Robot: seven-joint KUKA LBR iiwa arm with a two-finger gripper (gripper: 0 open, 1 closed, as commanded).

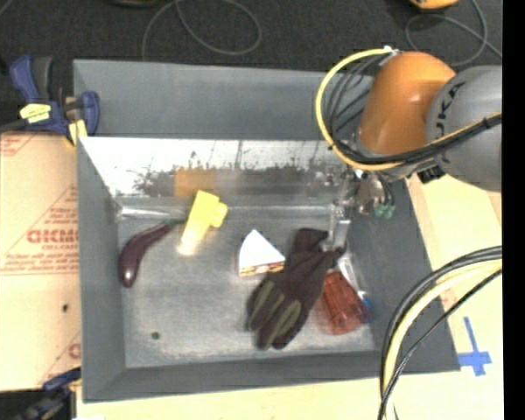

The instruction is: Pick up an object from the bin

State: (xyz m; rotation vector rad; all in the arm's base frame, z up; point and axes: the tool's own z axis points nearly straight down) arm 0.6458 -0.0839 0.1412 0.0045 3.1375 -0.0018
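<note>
My gripper (339, 233) hangs low at the right side of the bin, its tip right at the upper end of a dark glove (287, 296). The glove lies slantwise, its finger ends towards the bin's front. Just right of the glove lies a red thing in a clear bag (343, 306), partly under the glove's edge. A white wedge with an orange rim (259, 254) rests to the left of the glove's cuff.
A yellow plastic piece (199, 220) lies near the back wall, and a purple toy aubergine (136, 254) at the left. The arm's orange cover and looped cables hang over the bin's back right corner. Bare floor lies at the front left.
</note>
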